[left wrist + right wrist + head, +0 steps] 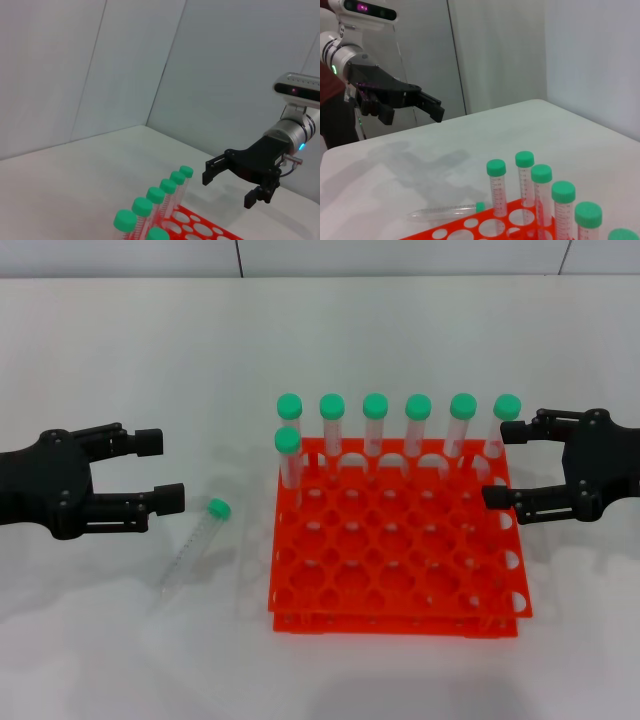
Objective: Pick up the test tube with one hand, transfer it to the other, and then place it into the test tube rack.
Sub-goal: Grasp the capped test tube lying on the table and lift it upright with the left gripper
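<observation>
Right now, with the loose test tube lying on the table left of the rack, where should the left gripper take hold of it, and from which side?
Probably mid-body, from above. The test tube lies flat on the table, green cap pointing away from the robot toward the rack. The open left gripper hovers beside it; fingers straddling the clear barrel crosswise would leave the capped end free for the open right gripper.

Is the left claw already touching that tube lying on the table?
Apart. The head view shows bare table between the open left gripper and the lying test tube.
</observation>
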You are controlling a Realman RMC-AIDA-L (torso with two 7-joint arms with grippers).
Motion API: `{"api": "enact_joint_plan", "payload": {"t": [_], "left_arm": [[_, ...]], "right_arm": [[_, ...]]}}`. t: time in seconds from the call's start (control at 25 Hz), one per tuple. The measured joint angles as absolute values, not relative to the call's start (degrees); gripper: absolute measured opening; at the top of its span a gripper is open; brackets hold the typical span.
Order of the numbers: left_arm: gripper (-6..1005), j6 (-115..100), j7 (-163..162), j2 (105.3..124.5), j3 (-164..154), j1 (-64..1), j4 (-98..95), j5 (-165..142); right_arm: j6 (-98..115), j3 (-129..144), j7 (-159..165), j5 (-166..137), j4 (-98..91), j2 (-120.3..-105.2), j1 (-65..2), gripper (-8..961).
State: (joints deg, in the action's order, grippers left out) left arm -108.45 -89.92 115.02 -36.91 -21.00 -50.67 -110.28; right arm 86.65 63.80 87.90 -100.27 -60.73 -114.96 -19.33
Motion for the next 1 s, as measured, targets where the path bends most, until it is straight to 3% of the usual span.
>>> {"api": "enact_joint_plan", "payload": {"t": [0.64,0.8,1.0], "left_arm": [[889,-108.4,-89.8,115.0,-36.9,-21.4,-50.8,-110.3],[889,-108.3,-90.7,114.47,-36.9,-22.1,-50.8,-111.4],[889,-108.1,-99.6,112.47,-36.6,-26.3,-50.9,-120.9]], "right_arm": [[86.6,63.8,87.9,-100.1,-60.8,-115.04,-19.4,860],[86.4,63.8,87.9,-99.6,-60.9,-115.04,-19.4,859],[86.4,63.8,87.9,-98.3,-61.0,-115.04,-19.4,858]]}}
